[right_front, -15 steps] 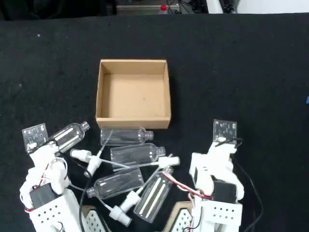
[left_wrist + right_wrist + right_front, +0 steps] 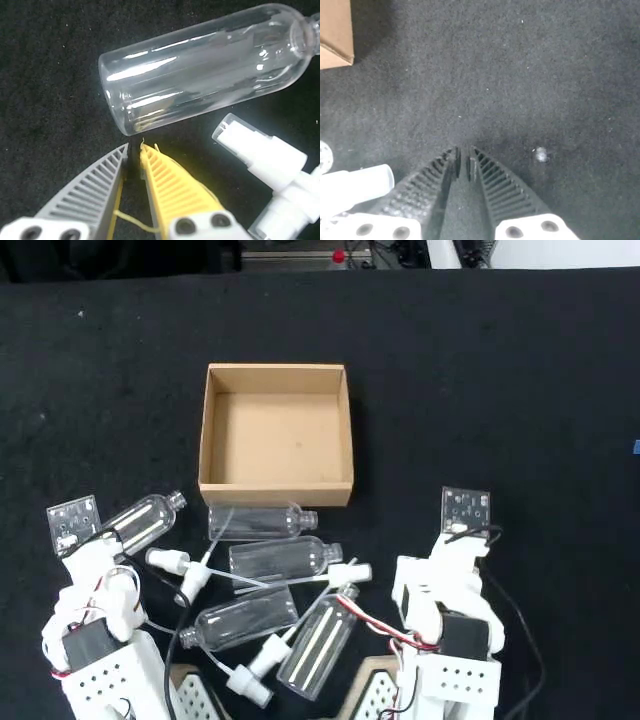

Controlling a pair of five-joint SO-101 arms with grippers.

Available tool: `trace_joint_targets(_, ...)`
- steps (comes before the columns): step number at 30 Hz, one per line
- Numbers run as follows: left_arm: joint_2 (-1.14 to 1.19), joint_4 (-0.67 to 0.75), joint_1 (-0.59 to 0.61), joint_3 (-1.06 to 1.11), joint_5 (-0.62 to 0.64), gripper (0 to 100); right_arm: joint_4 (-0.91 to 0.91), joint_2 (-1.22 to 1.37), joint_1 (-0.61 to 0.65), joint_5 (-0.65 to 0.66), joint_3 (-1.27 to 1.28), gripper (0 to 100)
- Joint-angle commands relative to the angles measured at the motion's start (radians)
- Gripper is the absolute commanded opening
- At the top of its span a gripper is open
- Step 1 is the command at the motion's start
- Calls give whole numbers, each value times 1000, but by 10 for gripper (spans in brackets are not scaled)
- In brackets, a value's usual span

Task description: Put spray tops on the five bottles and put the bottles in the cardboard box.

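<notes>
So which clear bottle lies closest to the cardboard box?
The bottle lying along the near wall of the cardboard box; the other four lie farther off.

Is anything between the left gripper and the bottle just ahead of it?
Nothing visible. The left gripper sits just short of the base of the bottle, with bare black cloth between; a spray top lies off to one side.

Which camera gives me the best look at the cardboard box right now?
The high view: it shows the whole cardboard box from above, open, with nothing inside. The right wrist view catches just one corner of it. The left wrist view looks at a bottle and a spray top instead.
</notes>
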State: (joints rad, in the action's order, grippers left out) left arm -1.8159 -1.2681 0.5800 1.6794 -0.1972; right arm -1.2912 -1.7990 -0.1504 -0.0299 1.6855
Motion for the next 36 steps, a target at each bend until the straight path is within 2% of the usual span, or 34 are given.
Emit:
trace_joint_targets(1, -5, -5, 10, 21, -9, 30, -8, -82, -14, 0, -1, 12)
trace_joint_targets(25, -5, -5, 8, 21, -12, 32, -6, -84, -9, -2, -1, 15)
trace_joint_targets(29, -6, 2, 13, 21, -20, 33, 54, -84, -8, 0, -1, 15)
trace_joint_targets(31, -6, 12, 15, 16, -84, 34, 95, -84, -8, 0, -1, 15)
trace_joint_targets(33, -6, 61, 22, -1, -204, 34, 130, -84, -8, 0, -1, 15)
trace_joint_targets(36, -6, 115, 101, -36, -350, 34, 172, -84, -8, 2, -1, 15)
